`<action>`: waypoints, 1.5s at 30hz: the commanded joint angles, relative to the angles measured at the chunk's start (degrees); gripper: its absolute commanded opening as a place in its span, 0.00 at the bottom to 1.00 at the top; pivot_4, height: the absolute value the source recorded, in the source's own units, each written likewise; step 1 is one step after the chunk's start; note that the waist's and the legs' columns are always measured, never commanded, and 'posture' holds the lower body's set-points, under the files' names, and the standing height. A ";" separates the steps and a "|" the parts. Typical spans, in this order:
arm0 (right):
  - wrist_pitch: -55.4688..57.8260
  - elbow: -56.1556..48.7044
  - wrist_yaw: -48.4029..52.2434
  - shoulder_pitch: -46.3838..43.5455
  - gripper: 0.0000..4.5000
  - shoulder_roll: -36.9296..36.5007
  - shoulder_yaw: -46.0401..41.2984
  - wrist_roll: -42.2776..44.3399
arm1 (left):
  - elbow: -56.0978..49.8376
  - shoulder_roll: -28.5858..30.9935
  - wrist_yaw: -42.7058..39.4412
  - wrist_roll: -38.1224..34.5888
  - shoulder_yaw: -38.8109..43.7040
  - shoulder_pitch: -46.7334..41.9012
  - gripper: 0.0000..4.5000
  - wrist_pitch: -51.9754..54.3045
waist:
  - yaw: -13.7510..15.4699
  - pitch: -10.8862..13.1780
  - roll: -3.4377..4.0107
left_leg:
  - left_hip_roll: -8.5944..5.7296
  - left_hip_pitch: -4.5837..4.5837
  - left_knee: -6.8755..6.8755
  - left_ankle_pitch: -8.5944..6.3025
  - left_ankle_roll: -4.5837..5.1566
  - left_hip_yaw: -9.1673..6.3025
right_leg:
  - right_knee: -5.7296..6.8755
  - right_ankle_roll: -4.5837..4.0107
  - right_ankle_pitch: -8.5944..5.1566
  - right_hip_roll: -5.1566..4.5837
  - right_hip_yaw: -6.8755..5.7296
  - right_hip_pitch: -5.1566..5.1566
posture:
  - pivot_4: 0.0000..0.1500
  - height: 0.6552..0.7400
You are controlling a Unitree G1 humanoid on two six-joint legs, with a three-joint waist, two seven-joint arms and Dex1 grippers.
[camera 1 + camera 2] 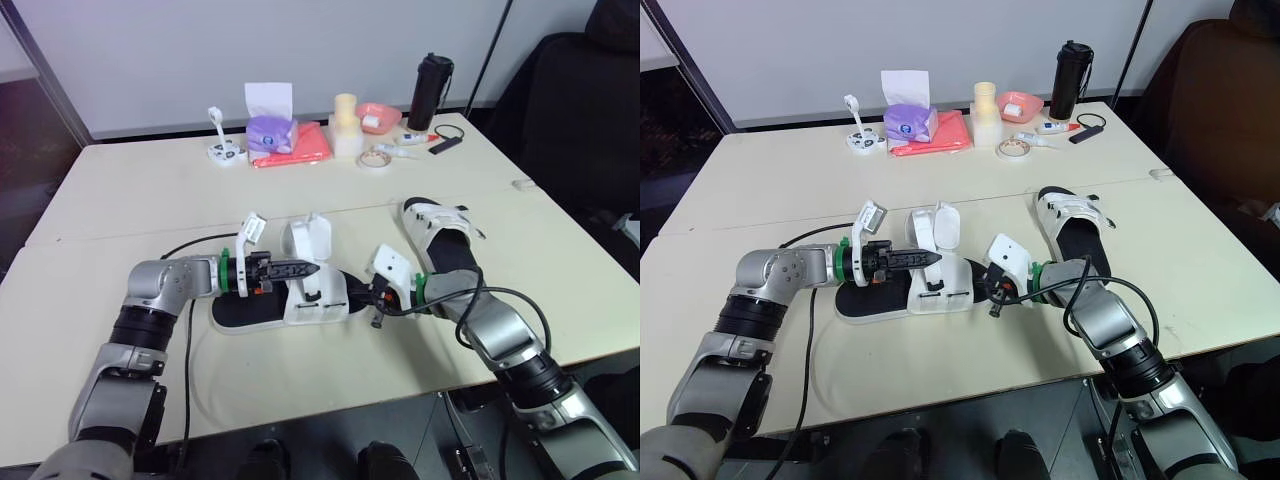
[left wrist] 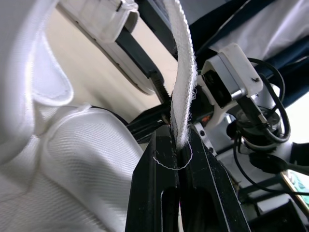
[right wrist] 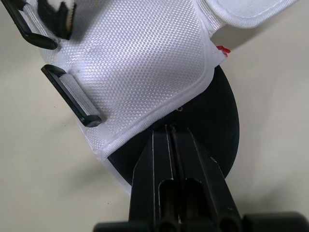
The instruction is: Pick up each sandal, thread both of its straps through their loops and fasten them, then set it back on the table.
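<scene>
your left gripper point(image 2: 177, 137) pinches the white strap point(image 2: 182, 72) of the near sandal point(image 1: 315, 300); your right gripper point(image 3: 169, 129) sits closed, tips seemingly touching its black sole point(image 3: 215, 113).

No text, brand, number or sign can be read anywhere. If there is print on the purple pack point(image 1: 270, 133) or on the small tube point(image 1: 415, 139) at the far side of the surface point(image 1: 150, 190), it is too small to read. The red tag point(image 3: 221, 50) on the edge of the sandal point(image 1: 320, 300) shows no letters that can be read.
</scene>
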 commanded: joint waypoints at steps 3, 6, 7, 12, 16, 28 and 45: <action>0.63 -0.12 -0.07 0.63 0.00 -0.14 0.84 -0.83 | -2.74 1.12 -1.86 -0.09 1.43 0.03 0.01 1.46 | -0.01 0.00 0.00 | 0.00 0.00 0.00 0.00 0.00 0.00 | 0.00 0.00 0.00 0.00 0.00 0.00 | 1.00 1.00; 0.47 0.07 0.03 0.47 0.00 -0.07 0.92 -0.85 | -3.75 1.67 -2.49 0.37 0.98 0.81 0.01 1.37 | -0.01 0.00 0.00 | 0.00 0.00 0.00 0.00 0.00 -0.01 | 0.00 0.00 0.00 0.00 0.00 0.00 | 1.00 1.00; 0.41 0.13 0.05 0.44 0.00 -0.05 0.96 -0.86 | -3.91 1.75 -2.60 0.54 0.85 1.03 0.01 1.26 | -0.01 0.00 0.00 | 0.00 0.00 0.00 0.00 0.00 -0.01 | 0.00 0.00 0.00 0.00 0.00 0.00 | 1.00 1.00; 0.54 0.13 0.16 0.21 0.00 0.23 0.95 -0.68 | -4.24 2.48 -3.74 1.71 0.39 2.11 0.01 0.42 | -0.01 0.00 0.00 | 0.00 0.00 0.00 0.00 0.00 -0.01 | 0.01 0.00 0.00 0.00 0.00 0.00 | 1.00 1.00; 0.50 0.09 0.19 0.32 0.00 0.17 1.01 -0.73 | -4.13 2.59 -4.57 3.01 -0.13 2.91 0.01 -0.54 | -0.01 0.00 0.00 | 0.00 0.00 0.00 0.00 0.00 -0.01 | 0.01 0.00 0.00 0.00 0.00 0.00 | 1.00 1.00; 0.78 -0.28 0.29 0.62 0.00 -0.21 0.87 -0.68 | -7.02 2.52 -7.32 5.95 -1.96 5.13 0.01 -3.51 | -0.04 0.00 0.00 | 0.00 0.00 -0.01 0.00 0.00 -0.01 | 0.01 0.00 0.00 0.00 0.00 0.00 | 1.00 1.00; 1.23 -0.45 -0.11 0.63 0.00 0.58 1.14 -0.53 | -15.18 5.06 -7.45 9.02 -5.75 12.60 0.29 -5.60 | -0.04 -0.01 0.01 | 0.02 0.02 -0.16 0.00 0.00 -0.01 | -0.01 -0.01 0.00 0.00 0.00 -0.05 | 1.00 1.00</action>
